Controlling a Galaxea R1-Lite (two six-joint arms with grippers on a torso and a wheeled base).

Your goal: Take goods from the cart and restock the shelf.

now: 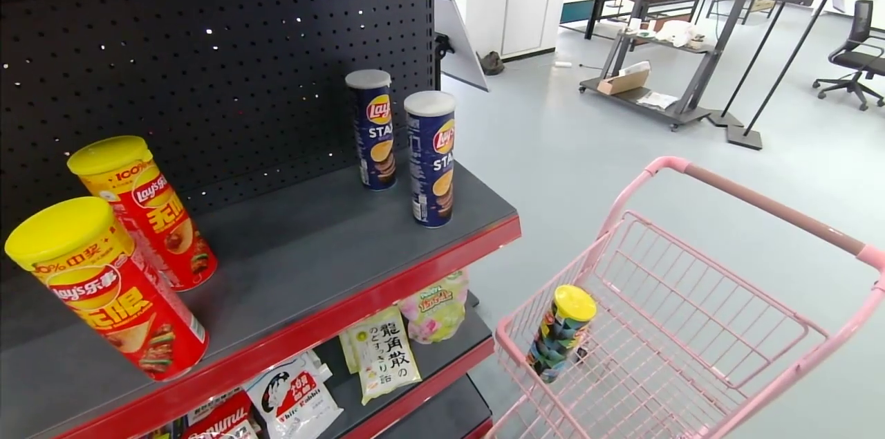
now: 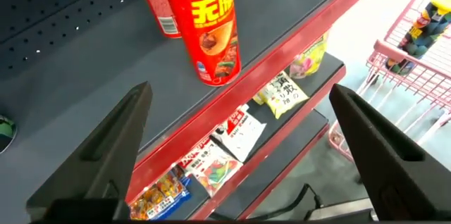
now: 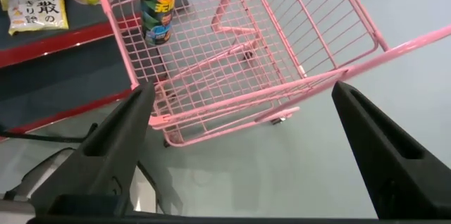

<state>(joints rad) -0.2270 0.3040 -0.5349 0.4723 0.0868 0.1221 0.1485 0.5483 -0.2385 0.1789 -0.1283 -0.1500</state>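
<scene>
Upright at 8 o'clock in cart [image 1: 760,205]: one can [image 1: 561,332], easy to grab. Right gripper [image 3: 239,146] waiting in front of cart, likely for that pick; left gripper [image 2: 239,146] over shelf [image 2: 56,76]; both empty, fingers apart.

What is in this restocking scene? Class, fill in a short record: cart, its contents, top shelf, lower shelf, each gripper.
Cart: pink cart, right of the shelf
Contents: one yellow-lidded can, standing in the corner nearest the shelf
Top: top shelf holds two red cans at left, two blue cans at right, all upright
Below: snack bags lying on the lower shelf
Left arm: left gripper open, empty, over the top shelf's front edge
Right arm: right gripper open, empty, in front of the cart
</scene>
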